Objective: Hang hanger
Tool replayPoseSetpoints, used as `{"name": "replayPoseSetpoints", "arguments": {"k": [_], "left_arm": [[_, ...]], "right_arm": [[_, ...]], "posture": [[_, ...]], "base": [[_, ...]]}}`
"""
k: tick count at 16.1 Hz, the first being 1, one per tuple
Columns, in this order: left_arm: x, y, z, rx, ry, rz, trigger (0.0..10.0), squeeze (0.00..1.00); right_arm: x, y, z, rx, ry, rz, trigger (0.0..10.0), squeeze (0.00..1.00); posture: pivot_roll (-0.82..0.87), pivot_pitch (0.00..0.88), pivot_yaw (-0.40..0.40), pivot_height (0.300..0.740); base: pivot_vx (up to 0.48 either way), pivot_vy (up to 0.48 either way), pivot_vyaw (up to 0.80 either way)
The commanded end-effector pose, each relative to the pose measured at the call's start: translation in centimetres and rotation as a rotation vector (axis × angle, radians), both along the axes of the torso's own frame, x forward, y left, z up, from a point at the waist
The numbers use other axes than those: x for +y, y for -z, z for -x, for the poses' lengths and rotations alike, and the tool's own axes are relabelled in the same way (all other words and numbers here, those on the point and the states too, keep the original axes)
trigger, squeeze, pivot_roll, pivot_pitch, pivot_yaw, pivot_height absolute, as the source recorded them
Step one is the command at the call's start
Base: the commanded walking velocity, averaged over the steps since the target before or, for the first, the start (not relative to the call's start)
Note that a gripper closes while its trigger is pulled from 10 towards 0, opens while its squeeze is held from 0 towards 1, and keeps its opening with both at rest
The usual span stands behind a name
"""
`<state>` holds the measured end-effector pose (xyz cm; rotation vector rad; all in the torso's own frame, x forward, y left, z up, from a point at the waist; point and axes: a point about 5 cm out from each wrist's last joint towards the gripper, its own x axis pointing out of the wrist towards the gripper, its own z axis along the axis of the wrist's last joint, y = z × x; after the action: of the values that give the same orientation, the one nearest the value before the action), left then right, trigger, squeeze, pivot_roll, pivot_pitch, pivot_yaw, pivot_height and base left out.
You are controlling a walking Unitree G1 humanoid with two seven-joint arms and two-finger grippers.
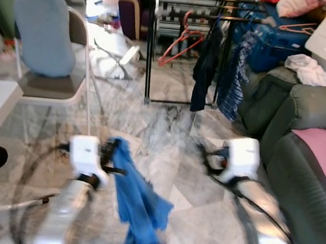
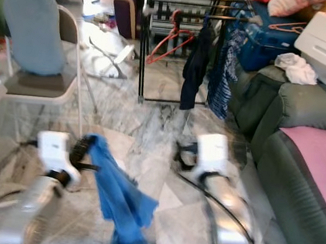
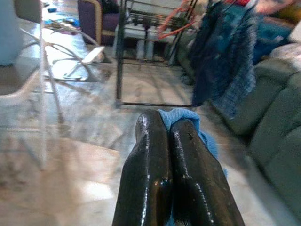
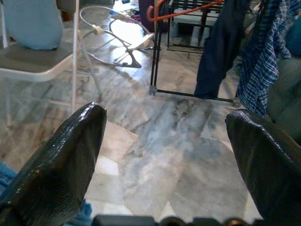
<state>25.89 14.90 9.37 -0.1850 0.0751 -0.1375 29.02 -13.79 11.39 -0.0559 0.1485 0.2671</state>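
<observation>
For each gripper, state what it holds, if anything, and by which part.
The left gripper is shut on the blue cloth, pinching its upper edge so the rest hangs down. The right gripper is open, holding nothing.

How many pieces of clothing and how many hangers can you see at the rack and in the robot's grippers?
Blue cloth in the left gripper: 1
Dark garment on the rack: 1
Plaid shirt on the rack: 1
Red hangers on the rack: 1
Total: 4

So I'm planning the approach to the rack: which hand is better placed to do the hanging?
Probably the left hand: it is shut on the blue cloth, so it already carries the load. The right hand is open and holds nothing. The rack stands ahead across the floor, out of reach for both.
</observation>
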Motion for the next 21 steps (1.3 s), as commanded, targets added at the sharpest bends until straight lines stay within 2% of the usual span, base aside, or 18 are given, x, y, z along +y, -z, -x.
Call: {"name": "replayPoseSetpoints", "arguments": {"k": [1, 7, 14, 17, 21], "left_arm": [[-0.5, -0.6, -0.1, -0.029, 0.010, 0.011, 10.0, 0.00], [-0.7, -0.6, -0.1, -0.027, 0.016, 0.008, 10.0, 0.00], [-0.5, -0.8, 0.0, -0.053, -0.004, 0.012, 10.0, 0.00], [0.4, -0.9, 0.5, -0.069, -0.034, -0.006, 10.0, 0.00], [1.5, 0.2, 1.8, -0.042, -0.048, -0.036, 10.0, 0.00]], "right_arm": [[-0.9, -0.2, 0.0, -0.007, 0.023, 0.013, 10.0, 0.00], [-0.8, -0.1, 0.2, -0.008, 0.022, 0.018, 10.0, 0.00], [-0.9, 0.0, 0.3, -0.012, 0.017, 0.029, 10.0, 0.00], [-1.7, -0.1, 0.8, -0.027, 0.030, 0.049, 10.0, 0.00], [-3.1, -0.3, 1.9, -0.068, 0.094, 0.091, 10.0, 0.00]], "posture": [[-0.10, 0.068, 0.018, 0.740], [-0.11, 0.072, 0.021, 0.740], [-0.11, 0.070, 0.019, 0.740], [-0.10, 0.066, 0.022, 0.740], [-0.12, 0.018, 0.030, 0.740]], "base": [[0.292, 0.382, 0.00], [0.291, 0.383, 0.00], [0.000, 0.000, 0.00], [0.185, 0.000, 0.00], [0.308, 0.000, 0.00]]}}
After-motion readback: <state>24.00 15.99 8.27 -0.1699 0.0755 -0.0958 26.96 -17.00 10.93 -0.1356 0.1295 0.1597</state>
